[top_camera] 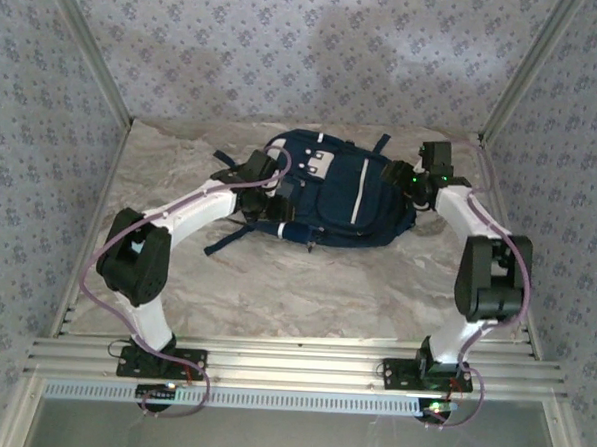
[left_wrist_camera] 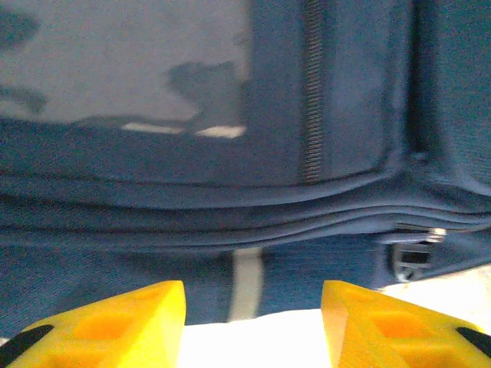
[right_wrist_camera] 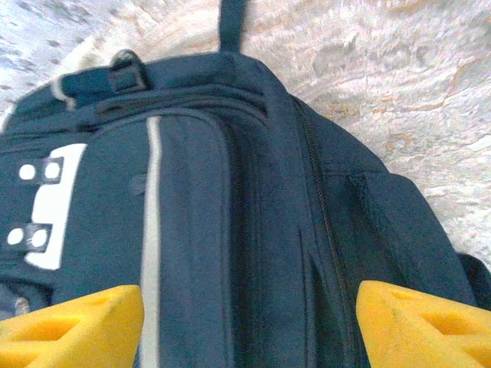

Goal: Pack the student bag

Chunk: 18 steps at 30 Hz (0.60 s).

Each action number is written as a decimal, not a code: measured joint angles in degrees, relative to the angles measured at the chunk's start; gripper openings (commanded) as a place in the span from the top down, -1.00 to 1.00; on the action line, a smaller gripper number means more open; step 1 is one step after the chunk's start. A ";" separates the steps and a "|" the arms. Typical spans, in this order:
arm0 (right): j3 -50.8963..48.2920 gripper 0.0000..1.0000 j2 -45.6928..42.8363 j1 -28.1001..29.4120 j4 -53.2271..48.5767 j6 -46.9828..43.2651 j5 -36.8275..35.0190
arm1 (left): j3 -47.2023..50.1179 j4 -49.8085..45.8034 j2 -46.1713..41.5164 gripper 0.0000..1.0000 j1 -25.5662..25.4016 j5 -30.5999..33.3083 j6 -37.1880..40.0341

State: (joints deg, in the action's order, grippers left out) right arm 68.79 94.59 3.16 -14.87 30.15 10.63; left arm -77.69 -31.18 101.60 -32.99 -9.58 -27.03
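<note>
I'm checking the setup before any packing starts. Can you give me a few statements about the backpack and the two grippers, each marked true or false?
1. The student bag lies on the table between the two arms. True.
2. The left gripper is shut on a strap. False: its yellow fingers stand apart with nothing between them, facing the bag's fabric.
3. The right gripper is open, with the bag's front in its view. True.
4. The bag is plain red. False: it is navy blue with white stripes.
5. The bag stands upright on its base. False: it lies flat, front pocket facing up.
</note>
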 measured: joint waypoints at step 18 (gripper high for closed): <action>-16.59 -0.51 -8.50 2.80 2.43 1.09 0.31 | -4.07 5.27 8.66 -0.03 -5.73 -6.32 -2.05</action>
State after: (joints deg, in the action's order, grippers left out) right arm 52.21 86.08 5.96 -12.45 31.24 10.94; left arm -81.76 -25.91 110.26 -38.72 -15.90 -29.08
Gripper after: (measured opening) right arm 0.754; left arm 0.518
